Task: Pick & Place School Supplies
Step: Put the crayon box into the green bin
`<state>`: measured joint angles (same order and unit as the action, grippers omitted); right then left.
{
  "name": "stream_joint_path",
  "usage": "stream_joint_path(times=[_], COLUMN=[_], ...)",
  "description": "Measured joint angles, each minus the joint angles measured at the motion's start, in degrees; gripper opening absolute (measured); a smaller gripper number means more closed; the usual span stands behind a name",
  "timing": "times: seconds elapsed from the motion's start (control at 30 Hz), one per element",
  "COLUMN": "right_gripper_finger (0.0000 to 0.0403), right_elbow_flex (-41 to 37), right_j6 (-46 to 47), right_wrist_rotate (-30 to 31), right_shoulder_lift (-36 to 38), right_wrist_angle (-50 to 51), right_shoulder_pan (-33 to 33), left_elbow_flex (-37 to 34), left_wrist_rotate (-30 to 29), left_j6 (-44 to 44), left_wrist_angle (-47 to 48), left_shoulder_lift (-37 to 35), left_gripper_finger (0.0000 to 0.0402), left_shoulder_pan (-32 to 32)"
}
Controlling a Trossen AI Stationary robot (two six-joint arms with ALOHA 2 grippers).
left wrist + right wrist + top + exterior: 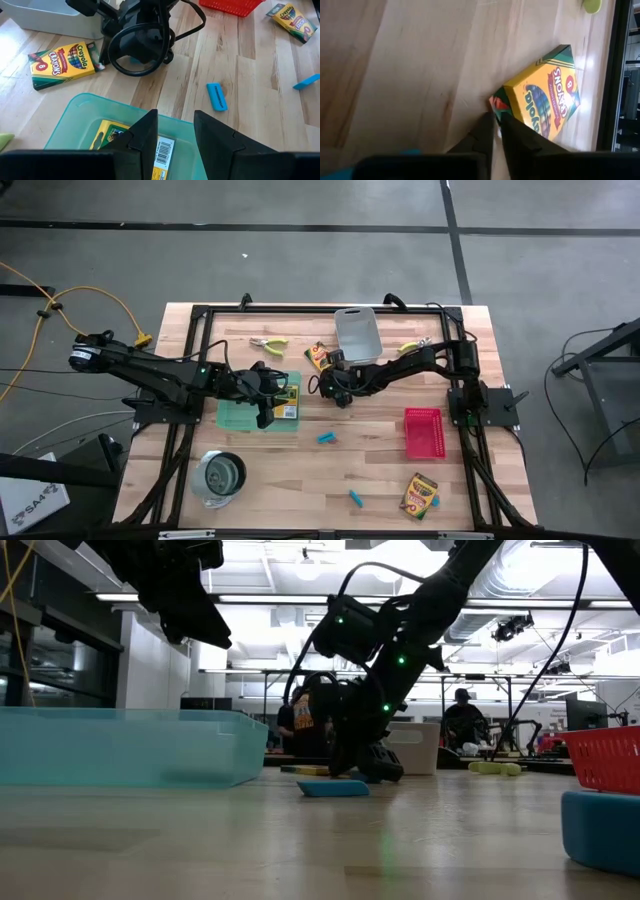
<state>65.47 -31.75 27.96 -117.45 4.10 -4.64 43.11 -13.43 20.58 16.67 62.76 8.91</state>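
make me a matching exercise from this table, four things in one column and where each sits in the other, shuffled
Things:
1. red tray
2. metal cup
3. grey bin
4. left gripper

Places:
a. far side of the table, near the middle
b. over the teal bin that holds a crayon box
c. right part of the table, by the right arm's base
d. near left corner of the table

Pairs: 1-c, 2-d, 3-a, 4-b
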Motion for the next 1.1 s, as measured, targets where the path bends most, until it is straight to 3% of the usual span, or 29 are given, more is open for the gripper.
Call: stream_joint_path(times=[0.23, 0.83, 1.1], right_gripper_finger=[0.0003, 0.0003, 0.0037], right_elbow_flex=[0.0, 0.0, 0.1], right_j6=[0.0, 0.0, 0.0], right_wrist_rotate=[-0.1, -0.2, -0.3], right_shoulder_lift=[0.0, 0.0, 0.0], right_wrist_angle=[0.0, 0.0, 0.3], right_shoulder_pan=[0.0, 0.0, 0.4], left_elbow_flex=[0.0, 0.0, 0.0], left_wrist_rotate=[0.0, 0.0, 0.0], left_j6=[0.0, 0.0, 0.0], left_wrist_angle=[0.0, 0.0, 0.0], left_shoulder_lift=[0.0, 0.0, 0.0], left_gripper_finger=[0.0124, 0.0124, 0.0124], left_shoulder_pan=[0.0, 0.0, 0.0])
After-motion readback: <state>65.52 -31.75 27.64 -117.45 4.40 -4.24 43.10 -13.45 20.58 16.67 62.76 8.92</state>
